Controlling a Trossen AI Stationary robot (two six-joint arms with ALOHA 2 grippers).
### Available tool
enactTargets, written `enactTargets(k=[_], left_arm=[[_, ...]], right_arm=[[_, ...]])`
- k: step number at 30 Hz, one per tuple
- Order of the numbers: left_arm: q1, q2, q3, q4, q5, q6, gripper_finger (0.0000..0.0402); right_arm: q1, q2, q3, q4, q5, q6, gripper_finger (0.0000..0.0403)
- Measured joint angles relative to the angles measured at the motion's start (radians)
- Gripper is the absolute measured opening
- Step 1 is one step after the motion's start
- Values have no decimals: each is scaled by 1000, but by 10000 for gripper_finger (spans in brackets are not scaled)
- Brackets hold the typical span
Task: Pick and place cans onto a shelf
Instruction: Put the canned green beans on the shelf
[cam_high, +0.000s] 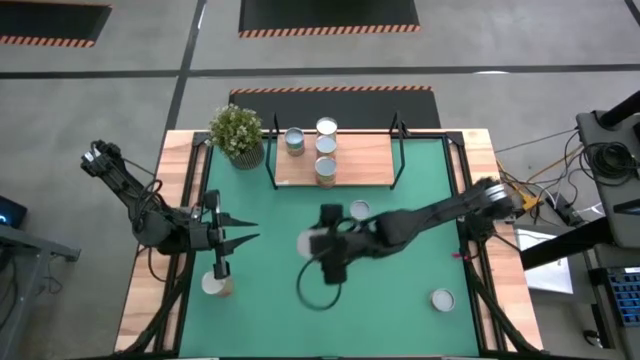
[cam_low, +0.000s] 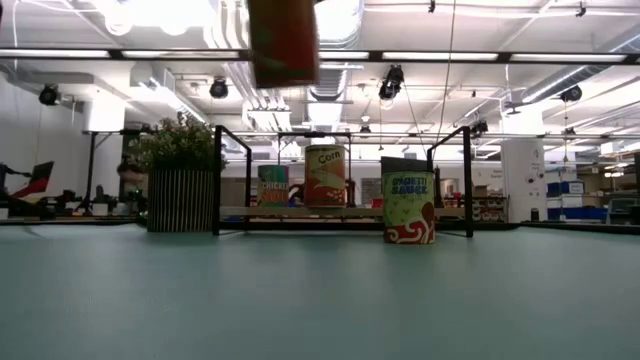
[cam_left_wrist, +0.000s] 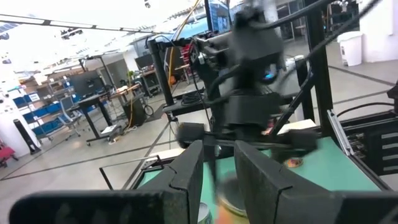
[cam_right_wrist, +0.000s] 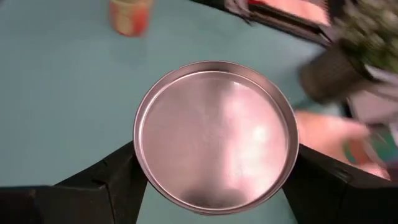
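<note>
My right gripper (cam_high: 322, 250) is over the middle of the green mat, shut on a can (cam_right_wrist: 214, 137) with a shiny silver top. In the low view this red-labelled can (cam_low: 285, 40) is high above the mat. The wooden shelf (cam_high: 365, 165) stands at the far edge, with several cans (cam_high: 326, 148) upright on its board. Loose cans stand upright on the mat: one in front of the shelf (cam_high: 360, 210), one near the left edge (cam_high: 215, 284), one at the near right (cam_high: 442, 298). My left gripper (cam_high: 243, 231) is open and empty at the mat's left side, above the left can. My right gripper pinches the can's side wall just below its top rim (cam_right_wrist: 140, 152) between its two fingers (cam_right_wrist: 118, 177), one on each side. The fingers come from above at a slant. The can is upright with its silver top up, lifted clear of the mat.
A potted plant (cam_high: 238, 133) stands at the far left, beside the shelf's black post (cam_high: 272, 150). Black frame rails (cam_high: 192, 200) run along the mat's left and right sides. Open green mat (cam_high: 380, 300) lies toward the near edge.
</note>
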Motion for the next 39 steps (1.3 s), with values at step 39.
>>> enactTargets(k=[39], left_arm=[[0,0,0,2,0,16,75]], right_arm=[[-618,-435,-903,663,-133,125,292]])
